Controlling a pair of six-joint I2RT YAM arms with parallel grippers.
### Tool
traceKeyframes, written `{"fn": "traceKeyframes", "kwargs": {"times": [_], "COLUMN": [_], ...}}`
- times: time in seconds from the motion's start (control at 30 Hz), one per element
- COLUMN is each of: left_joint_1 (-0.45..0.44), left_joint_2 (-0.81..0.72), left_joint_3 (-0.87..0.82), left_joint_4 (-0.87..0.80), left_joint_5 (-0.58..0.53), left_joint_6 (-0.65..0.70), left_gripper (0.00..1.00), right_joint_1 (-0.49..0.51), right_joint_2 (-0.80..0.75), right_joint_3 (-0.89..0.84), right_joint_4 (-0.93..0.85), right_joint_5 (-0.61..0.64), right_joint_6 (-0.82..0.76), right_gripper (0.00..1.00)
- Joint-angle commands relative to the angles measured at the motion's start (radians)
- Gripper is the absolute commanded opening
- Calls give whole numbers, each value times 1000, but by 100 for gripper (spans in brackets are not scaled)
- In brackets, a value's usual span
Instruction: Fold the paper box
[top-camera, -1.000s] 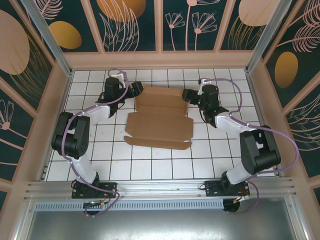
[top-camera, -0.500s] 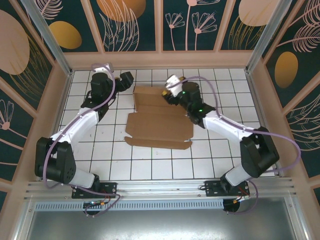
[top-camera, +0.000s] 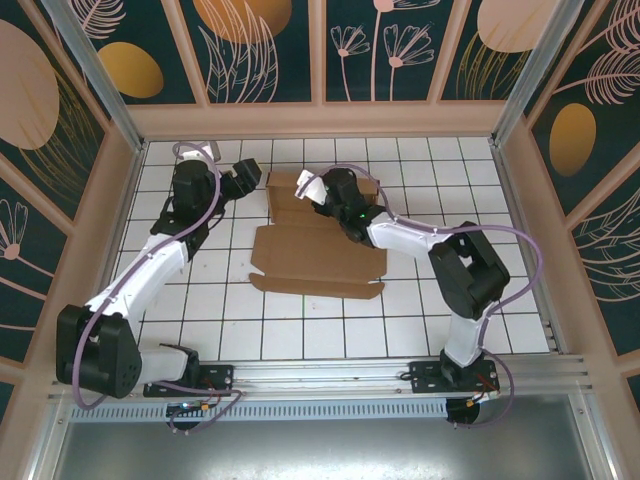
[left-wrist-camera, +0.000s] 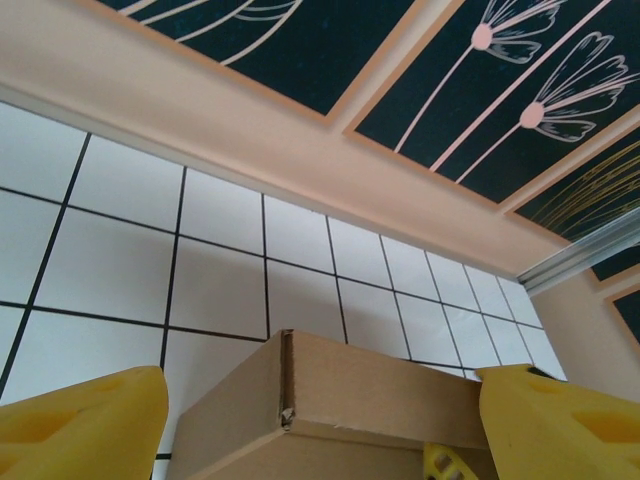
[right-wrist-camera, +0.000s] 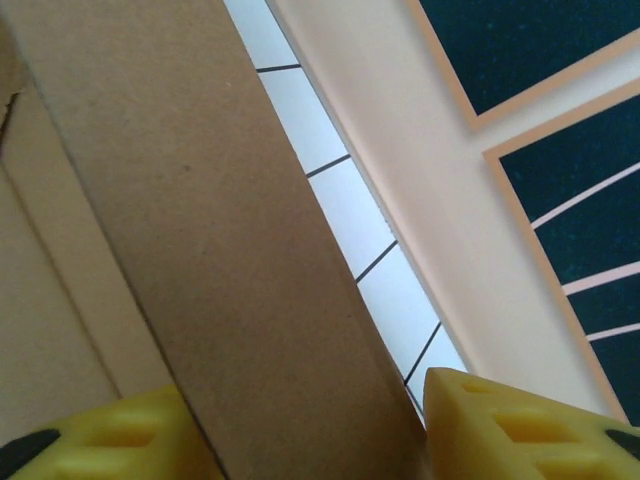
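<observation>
Cardboard first: the paper box (top-camera: 320, 252) lies mostly flat in the middle of the white tiled floor (top-camera: 300, 325). Its long near flap points toward 6 o'clock and its narrower far part toward 12 o'clock. Both arms reach to that far part.

The left gripper (top-camera: 249, 178) sits at the box's 10 o'clock corner, just beside the cardboard edge. Seen from the left wrist, its two yellow fingers (left-wrist-camera: 85, 420) stand wide apart at 7 and 5 o'clock of the view. A creased corner of the paper box (left-wrist-camera: 340, 385) rises between them — the jaws are spread, not pinched on it, though I cannot tell whether a finger brushes the cardboard. Beyond the corner, tiles run up to the pale wall base (left-wrist-camera: 200, 110) at 12 o'clock.

The right gripper (top-camera: 309, 186) is over the far edge of the box, at about 12 o'clock from its middle, with the right arm stretched across from 3 o'clock. Seen from the right wrist, a broad flap of the paper box (right-wrist-camera: 200, 250) runs from 11 o'clock down to 6 o'clock and fills the gap between the yellow fingers (right-wrist-camera: 520, 430) — they are closing, with the flap lying between and close against them.
</observation>
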Motion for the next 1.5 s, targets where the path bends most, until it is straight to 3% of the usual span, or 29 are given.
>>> {"fn": "traceKeyframes", "kwargs": {"times": [0.0, 0.13, 0.57, 0.73, 0.87, 1.0, 1.03, 1.1, 1.2, 1.27, 1.37, 1.47], "left_joint_1": [4, 4, 4, 4, 3, 3, 4, 4, 3, 3, 3, 3], "left_joint_2": [-29, -40, -101, -96, -76, -71, -72, -77, -79, -85, -89, -99], "left_joint_3": [-12, -12, -2, -33, -52, -63, -63, -63, -55, -57, -63, -79], "left_joint_4": [-13, -12, -13, 25, 38, 46, 47, 44, 35, 37, 35, 36], "left_joint_5": [24, 35, -27, -13, -20, -20, -20, -29, -30, -33, -40, -69], "left_joint_6": [-2, -18, -29, -61, -72, -80, -77, -69, -61, -60, -56, -56], "left_gripper": [80, 77, 78, 78, 79, 80, 80, 81, 81, 82, 82, 83], "right_joint_1": [-28, -87, -308, -333, -363, -311, -284, -210, -129, -101, -88, -104], "right_joint_2": [37, 75, 163, 122, 34, -67, -86, -116, -150, -165, -177, -250], "right_joint_3": [71, 145, 318, 231, 63, -149, -185, -220, -257, -265, -216, -211], "right_joint_4": [4, -83, -468, -468, -399, -269, -240, -240, -141, -78, -163, -198], "right_joint_5": [19, -45, -361, -362, -408, -390, -392, -342, -381, -428, -396, -272], "right_joint_6": [9, 129, 768, 1002, 1375, 1690, 1735, 1842, 1893, 1856, 1677, 1431], "right_gripper": [43, 27, 20, 10, 17, 23, 27, 44, 60, 62, 64, 66]}}
